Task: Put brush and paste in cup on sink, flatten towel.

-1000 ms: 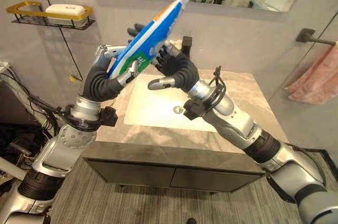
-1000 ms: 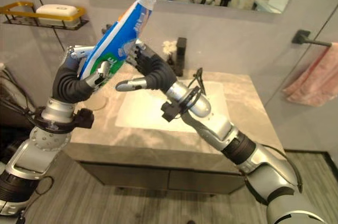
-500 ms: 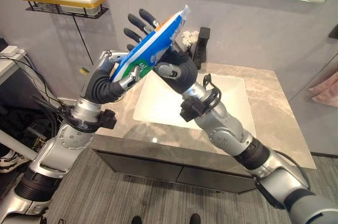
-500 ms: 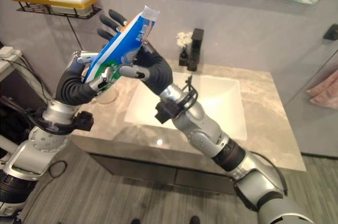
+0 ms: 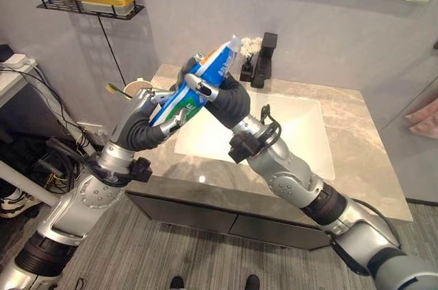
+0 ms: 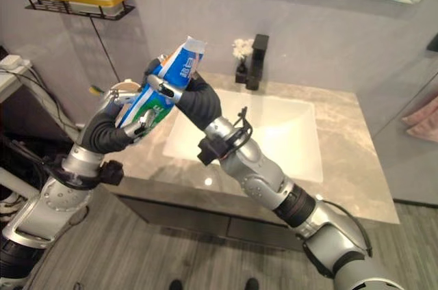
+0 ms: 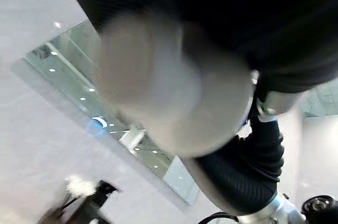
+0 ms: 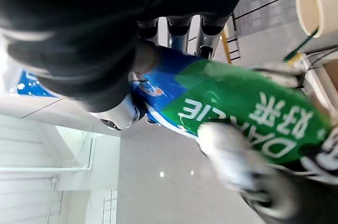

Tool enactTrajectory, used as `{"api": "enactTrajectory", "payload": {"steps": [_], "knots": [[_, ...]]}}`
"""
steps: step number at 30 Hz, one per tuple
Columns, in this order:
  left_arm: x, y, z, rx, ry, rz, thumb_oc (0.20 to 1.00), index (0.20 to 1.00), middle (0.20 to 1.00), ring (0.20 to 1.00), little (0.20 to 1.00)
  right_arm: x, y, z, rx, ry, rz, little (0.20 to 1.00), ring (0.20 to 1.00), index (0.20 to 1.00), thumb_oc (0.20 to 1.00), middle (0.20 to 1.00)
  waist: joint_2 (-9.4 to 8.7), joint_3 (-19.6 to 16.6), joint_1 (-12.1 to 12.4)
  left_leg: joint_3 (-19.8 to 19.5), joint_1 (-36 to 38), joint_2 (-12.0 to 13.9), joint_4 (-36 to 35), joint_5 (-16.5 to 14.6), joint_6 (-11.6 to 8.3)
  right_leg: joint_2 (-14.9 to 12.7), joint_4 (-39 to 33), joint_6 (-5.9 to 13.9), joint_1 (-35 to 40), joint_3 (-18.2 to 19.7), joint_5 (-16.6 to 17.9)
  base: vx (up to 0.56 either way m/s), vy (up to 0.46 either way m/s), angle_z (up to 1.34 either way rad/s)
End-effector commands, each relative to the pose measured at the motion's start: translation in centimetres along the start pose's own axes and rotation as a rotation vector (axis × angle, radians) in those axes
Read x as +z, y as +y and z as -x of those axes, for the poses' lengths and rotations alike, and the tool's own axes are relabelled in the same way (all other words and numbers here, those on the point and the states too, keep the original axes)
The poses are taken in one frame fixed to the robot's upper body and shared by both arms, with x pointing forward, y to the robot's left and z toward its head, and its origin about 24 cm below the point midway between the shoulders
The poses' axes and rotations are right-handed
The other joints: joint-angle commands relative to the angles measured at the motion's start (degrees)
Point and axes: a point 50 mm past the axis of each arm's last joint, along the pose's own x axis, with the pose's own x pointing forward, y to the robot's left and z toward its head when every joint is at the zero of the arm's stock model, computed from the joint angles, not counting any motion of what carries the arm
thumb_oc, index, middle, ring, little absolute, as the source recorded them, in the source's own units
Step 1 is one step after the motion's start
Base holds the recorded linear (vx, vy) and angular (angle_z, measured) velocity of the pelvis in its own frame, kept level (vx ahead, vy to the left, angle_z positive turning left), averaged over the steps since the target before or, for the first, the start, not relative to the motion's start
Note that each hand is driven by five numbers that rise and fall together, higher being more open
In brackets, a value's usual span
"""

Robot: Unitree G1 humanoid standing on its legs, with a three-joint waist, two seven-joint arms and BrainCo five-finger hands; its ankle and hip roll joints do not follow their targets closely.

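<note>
A blue, green and white toothpaste tube [image 5: 217, 66] is held tilted in the air above the left end of the counter, cap end down. My left hand [image 5: 145, 124] grips its lower end. My right hand [image 5: 227, 98] is curled round its middle, thumb across the front; the right wrist view shows those fingers wrapped on the tube [image 8: 237, 108]. Just behind the hands a cream cup [image 5: 140, 86] stands on the counter with a yellow-green toothbrush [image 5: 115, 89] sticking out of it. A pink towel [image 5: 426, 111] hangs at the far right edge.
The white sink basin [image 5: 287, 133] is sunk in the marble counter [image 5: 369, 160], with a black faucet [image 5: 263, 50] at the back wall. A wire shelf with a gold rim [image 5: 85, 1] carrying soap hangs on the wall at upper left.
Both hands have come down with the tube toward the cup. The right hand's fingers, spread behind the tube before, now wrap round it.
</note>
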Motion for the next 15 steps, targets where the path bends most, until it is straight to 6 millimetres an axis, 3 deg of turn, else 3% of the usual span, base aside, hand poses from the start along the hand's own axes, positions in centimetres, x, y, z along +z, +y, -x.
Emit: {"api": "enactTrajectory", "payload": {"steps": [1,5,8,12,15], "knots": [[-0.8,0.8,1.6,-0.01,0.088,0.016,1.0,1.0,1.0,1.0,1.0,7.6,0.2,-0.4,-0.037,-0.405,0.083,0.2,0.2,0.2,0.2,0.2,-3.44,-0.1,1.6,-5.3,-4.1,-0.5,0.3,2.2,-0.88,-8.6,0.3,5.67,5.4,-2.7,0.8,0.01,-0.002,0.88],[-1.1,1.1,4.6,-0.191,0.223,0.223,1.0,1.0,1.0,1.0,1.0,10.9,-0.1,-0.9,-0.084,-0.547,0.206,0.2,0.2,0.2,0.2,0.2,-2.89,0.6,5.4,-9.9,-7.1,-2.7,0.3,3.1,-0.57,-9.5,0.0,6.29,6.9,-7.3,1.2,0.01,0.016,0.68],[-2.5,1.5,6.4,-0.259,0.348,0.234,1.0,1.0,1.0,1.0,1.0,12.3,0.1,-1.3,-0.081,-0.594,0.278,0.2,0.2,0.2,0.2,0.2,-2.47,0.9,7.5,-12.3,-8.4,-3.5,0.3,3.5,-0.68,-9.4,0.0,6.3,7.8,-9.4,0.5,0.0,-0.006,0.49],[-3.6,1.9,8.1,-0.337,0.443,0.193,1.0,1.0,1.0,1.0,1.0,13.1,-0.1,-1.8,-0.097,-0.612,0.349,0.2,0.2,0.2,0.2,0.2,-2.33,1.2,8.8,-14.3,-9.9,-4.5,0.3,4.3,-0.56,-9.5,0.0,6.37,8.2,-11.5,0.5,0.0,-0.011,0.5],[-5.0,1.5,10.3,-0.456,0.559,0.14,1.0,1.0,1.0,1.0,1.0,12.3,-0.4,-2.5,-0.111,-0.568,0.382,0.2,0.2,0.2,0.2,0.2,-2.02,1.8,10.8,-15.4,-10.6,-5.0,0.3,4.4,-0.64,-9.5,0.0,6.64,8.5,-12.8,0.3,0.0,0.007,0.23]]}}
